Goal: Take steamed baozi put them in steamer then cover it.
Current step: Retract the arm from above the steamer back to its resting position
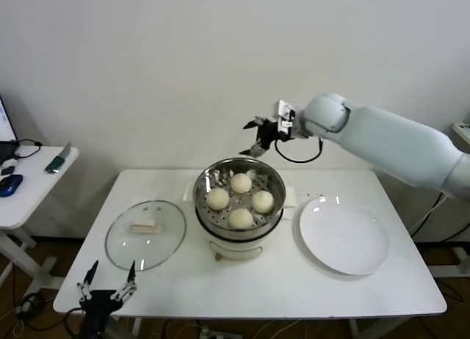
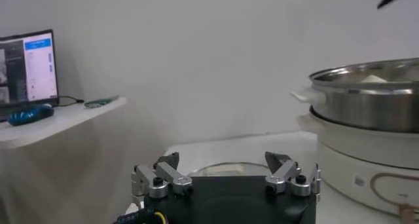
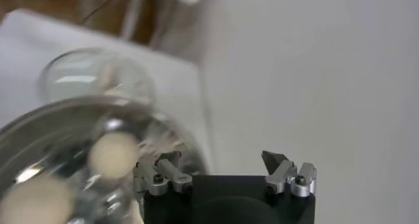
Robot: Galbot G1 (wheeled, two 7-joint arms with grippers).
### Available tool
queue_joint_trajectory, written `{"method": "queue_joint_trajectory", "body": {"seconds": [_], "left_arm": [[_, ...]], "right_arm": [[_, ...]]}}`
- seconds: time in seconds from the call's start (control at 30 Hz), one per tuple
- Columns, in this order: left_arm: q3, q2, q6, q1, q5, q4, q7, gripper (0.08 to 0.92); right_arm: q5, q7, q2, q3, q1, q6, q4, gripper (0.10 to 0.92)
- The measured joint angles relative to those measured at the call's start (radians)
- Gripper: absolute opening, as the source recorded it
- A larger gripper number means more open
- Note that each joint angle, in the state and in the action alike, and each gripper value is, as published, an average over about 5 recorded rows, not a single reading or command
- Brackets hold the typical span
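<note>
Four cream-white steamed baozi [image 1: 240, 200] are seen lying in the steamer [image 1: 207, 179], a shiny steel basket seated on a white cooker base [image 1: 236, 249] near the middle of a white table [image 1: 367, 291]. The buns are spread in a rough diamond on the perforated floor, close together but mostly apart. The basket is uncovered.

The cover [image 1: 145, 234], a clear glass lid with a metal rim and a cream handle at its centre, is laid flat on the table just beside the steamer, on the robot's left. On the other side of the steamer, a flat white plate [image 1: 343, 235] is set, bare of buns.

The right gripper [image 1: 255, 136] is held in the air above and just behind the far rim of the steamer, its jaws spread wide and nothing between them; in the right wrist view the fingers [image 3: 162, 171] are seen well apart over the basket. The left gripper [image 1: 107, 282] is parked low at the near left edge of the table, below the lid, its jaws likewise released and empty.

The table is backed by a plain pale wall [image 1: 147, 67]. To the robot's left a smaller white side table [image 1: 33, 181] is placed, on which a blue mouse [image 1: 9, 184], a dark cable and the edge of a lit screen [image 2: 28, 66] are seen.
</note>
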Motion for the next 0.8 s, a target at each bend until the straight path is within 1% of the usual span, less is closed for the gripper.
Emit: {"method": "queue_joint_trajectory", "body": {"seconds": [0.17, 0.33, 0.6, 0.8], "left_arm": [[-0.008, 0.010, 0.003, -0.017, -0.002, 0.001, 0.002, 0.823], [-0.009, 0.016, 0.012, -0.039, 0.004, 0.004, 0.003, 0.823], [-0.007, 0.024, 0.016, -0.073, 0.024, 0.017, 0.003, 0.823], [-0.008, 0.031, 0.012, -0.093, 0.043, 0.027, -0.001, 0.823]], "right_arm": [[-0.001, 0.144, -0.066, 0.192, -0.150, 0.003, 0.046, 0.823], [-0.019, 0.248, -0.140, 0.381, -0.319, 0.015, 0.101, 0.823], [-0.032, 0.359, -0.243, 0.687, -0.633, 0.054, 0.197, 0.823], [-0.050, 0.416, -0.266, 0.939, -0.904, 0.101, 0.266, 0.823]]}}
